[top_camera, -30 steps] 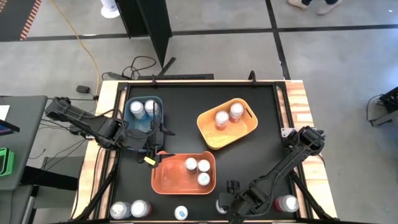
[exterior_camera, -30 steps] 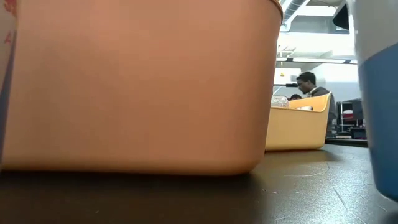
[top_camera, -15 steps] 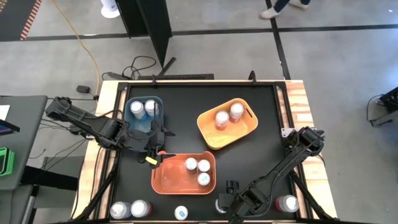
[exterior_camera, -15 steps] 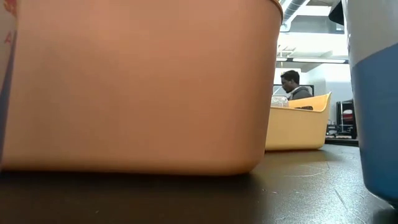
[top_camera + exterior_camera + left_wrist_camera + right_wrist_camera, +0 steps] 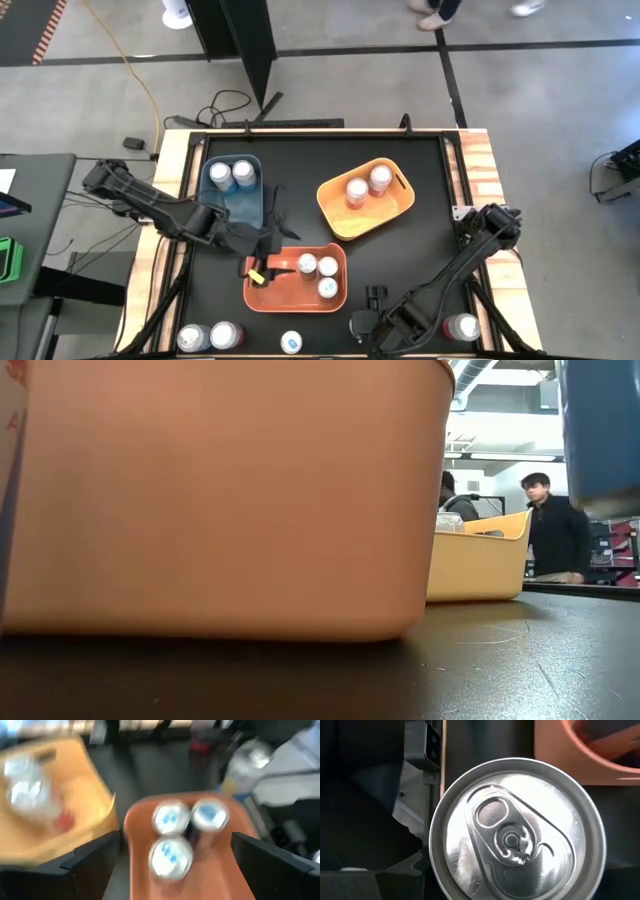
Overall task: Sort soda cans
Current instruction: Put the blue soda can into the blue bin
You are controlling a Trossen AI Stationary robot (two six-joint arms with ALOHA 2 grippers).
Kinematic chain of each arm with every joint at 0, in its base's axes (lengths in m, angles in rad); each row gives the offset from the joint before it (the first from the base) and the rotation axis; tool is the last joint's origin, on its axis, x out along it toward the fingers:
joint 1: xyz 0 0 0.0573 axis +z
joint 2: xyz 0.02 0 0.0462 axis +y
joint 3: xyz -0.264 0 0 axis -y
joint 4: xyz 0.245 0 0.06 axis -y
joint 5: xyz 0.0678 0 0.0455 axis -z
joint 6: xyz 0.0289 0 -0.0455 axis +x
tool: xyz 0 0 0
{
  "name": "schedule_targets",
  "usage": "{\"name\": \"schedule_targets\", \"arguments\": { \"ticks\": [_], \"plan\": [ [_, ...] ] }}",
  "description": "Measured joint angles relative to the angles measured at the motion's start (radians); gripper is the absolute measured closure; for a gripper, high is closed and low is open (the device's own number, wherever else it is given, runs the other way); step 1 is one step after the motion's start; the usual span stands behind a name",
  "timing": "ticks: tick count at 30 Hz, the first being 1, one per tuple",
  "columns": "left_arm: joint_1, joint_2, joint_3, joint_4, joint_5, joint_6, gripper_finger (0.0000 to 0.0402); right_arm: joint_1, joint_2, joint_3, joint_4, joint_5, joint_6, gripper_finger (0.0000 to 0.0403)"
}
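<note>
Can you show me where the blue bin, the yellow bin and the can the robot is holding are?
blue bin (image 5: 254, 203): high view, bare floor by its right wall.
yellow bin (image 5: 398, 207): high view, right rim.
held can (image 5: 517, 832): right wrist view, silver top.

Grey concrete floor (image 5: 330, 90) crossed by dark seams, filling the upper half of the high view. Yellow cable (image 5: 140, 85) trailing across it at upper left, black cables (image 5: 228, 105) coiled just above the counter's (image 5: 300, 150) wood-framed edge. Dark upright panel (image 5: 245, 40) standing at top centre. Feet of a person (image 5: 438, 14) at the top edge. Grey side desk (image 5: 35, 230) at far left. In the low view, bright ceiling lights (image 5: 500, 400) at upper right, two people (image 5: 555, 530) standing far back.
</note>
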Motion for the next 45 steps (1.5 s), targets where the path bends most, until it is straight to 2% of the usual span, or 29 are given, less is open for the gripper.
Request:
{"name": "schedule_targets", "arguments": {
  "ticks": [7,15,25,33,39,45],
  "plan": [
    [-0.011,-0.002,0.000,0.161,0.102,0.124,0.0026,-0.025,-0.001,0.174,-0.174,0.097,-0.111,0.0121],
    [-0.011,0.024,0.002,0.241,0.132,0.174,0.0026,-0.121,-0.002,0.293,-0.180,0.188,-0.333,0.0121],
    [-0.009,0.056,0.001,0.226,0.135,0.179,0.0026,-0.232,-0.002,0.333,-0.174,0.188,-0.471,0.0121],
    [-0.009,0.065,0.000,0.241,0.116,0.196,0.0026,-0.282,-0.002,0.334,-0.154,0.187,-0.478,0.0121],
    [-0.009,0.064,0.000,0.299,0.038,0.260,0.0026,-0.298,-0.002,0.334,-0.142,0.185,-0.478,0.0120],
    [-0.007,0.064,0.000,0.315,0.038,0.266,0.0026,-0.314,-0.002,0.334,-0.121,0.186,-0.479,0.0120]
  ]
}}
